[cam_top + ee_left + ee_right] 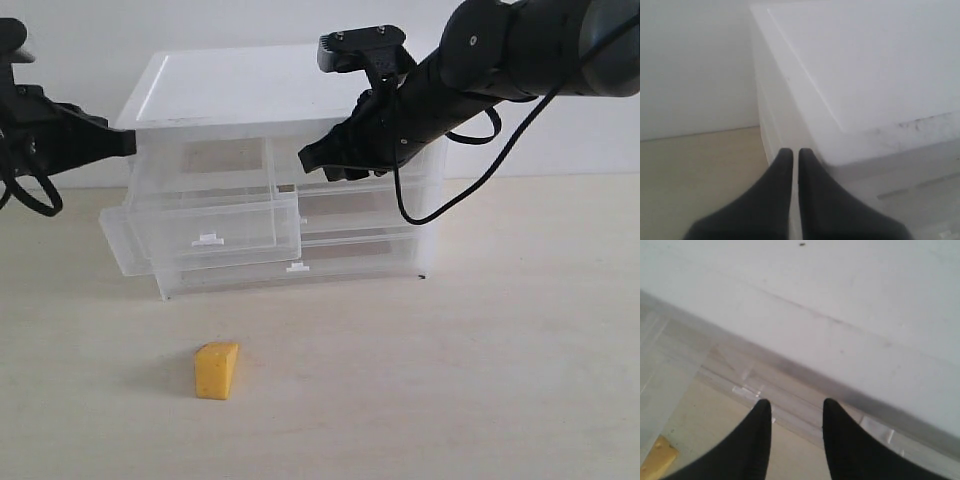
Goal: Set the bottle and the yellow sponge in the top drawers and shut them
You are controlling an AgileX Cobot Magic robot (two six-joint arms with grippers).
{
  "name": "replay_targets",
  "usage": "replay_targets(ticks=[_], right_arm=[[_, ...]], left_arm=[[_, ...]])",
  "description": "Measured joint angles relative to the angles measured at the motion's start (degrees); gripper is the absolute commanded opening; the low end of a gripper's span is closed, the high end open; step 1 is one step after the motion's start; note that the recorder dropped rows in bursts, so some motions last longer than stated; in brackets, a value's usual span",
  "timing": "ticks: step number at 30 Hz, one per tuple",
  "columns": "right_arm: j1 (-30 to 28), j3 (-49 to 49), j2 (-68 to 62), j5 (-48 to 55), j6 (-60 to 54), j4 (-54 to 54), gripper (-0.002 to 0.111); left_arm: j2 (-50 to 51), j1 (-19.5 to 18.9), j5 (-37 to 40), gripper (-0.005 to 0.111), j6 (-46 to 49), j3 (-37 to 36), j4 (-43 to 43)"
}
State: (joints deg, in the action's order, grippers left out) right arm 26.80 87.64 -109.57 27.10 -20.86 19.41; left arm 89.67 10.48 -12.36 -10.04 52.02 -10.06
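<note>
The yellow sponge [217, 370] lay on the bench [480, 380], well in front of the cabinet [250, 90]. 1 half-width top drawer [200, 235] stood pulled out on the left. The left end effector [128, 143] was clenched, empty, at the cabinet's upper corner. The right end effector [318, 160] was released at the cabinet's front.

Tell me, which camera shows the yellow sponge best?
The exterior view: the yellow sponge lies whole on the table. The right wrist view catches only a corner of it; the left wrist view shows none.
</note>
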Motion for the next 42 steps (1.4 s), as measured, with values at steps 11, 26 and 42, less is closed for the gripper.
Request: replay_targets(ticks=[11,26,42], right_arm=[[0.0,0.0,0.0,0.0,-0.5,0.0,0.032],[1.9,0.0,0.0,-1.8,-1.2,-0.2,0.032],[1.9,0.0,2.6,-1.0,-1.4,-1.0,0.032]], left_arm=[[4.5,0.0,-1.4,0.004,-0.3,0.5,-0.1],[9.1,-0.1,-3.5,0.004,-0.4,5.1,0.1],[14.2,-0.4,-1.7,0.004,-0.9,12.6,0.6]])
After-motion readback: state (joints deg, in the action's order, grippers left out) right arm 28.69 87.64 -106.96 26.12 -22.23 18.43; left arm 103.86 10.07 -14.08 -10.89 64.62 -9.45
